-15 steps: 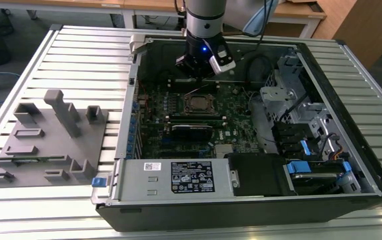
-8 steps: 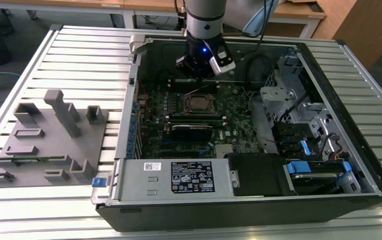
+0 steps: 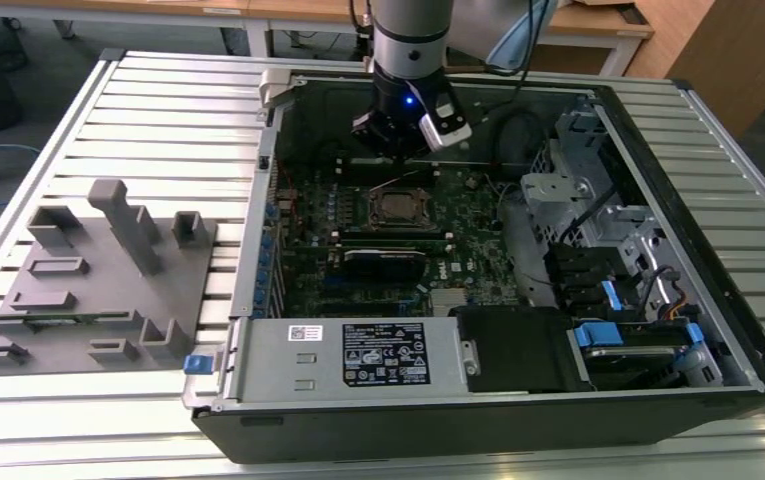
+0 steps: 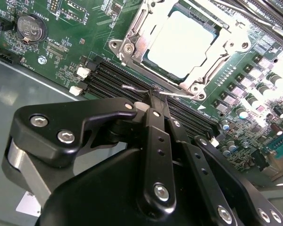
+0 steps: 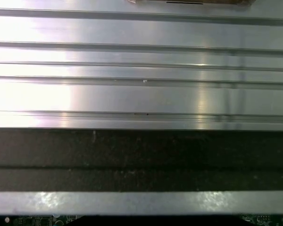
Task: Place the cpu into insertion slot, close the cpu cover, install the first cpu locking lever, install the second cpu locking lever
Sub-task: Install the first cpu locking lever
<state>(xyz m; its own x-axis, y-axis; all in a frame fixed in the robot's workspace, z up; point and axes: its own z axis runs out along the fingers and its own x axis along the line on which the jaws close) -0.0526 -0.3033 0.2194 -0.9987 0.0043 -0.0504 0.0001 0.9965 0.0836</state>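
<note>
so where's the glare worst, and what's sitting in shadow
Second wrist view: glare washes the cpu top pale, while the gripper is a dark mass in front. First wrist view: bright reflections flare off the ribbed metal table. Exterior view: even room light, but the computer case is shaded inside along its far wall.

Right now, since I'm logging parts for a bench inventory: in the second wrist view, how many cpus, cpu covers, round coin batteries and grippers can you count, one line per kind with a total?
cpu: 1
cpu cover: 1
round coin battery: 1
gripper: 1
Total: 4
</note>
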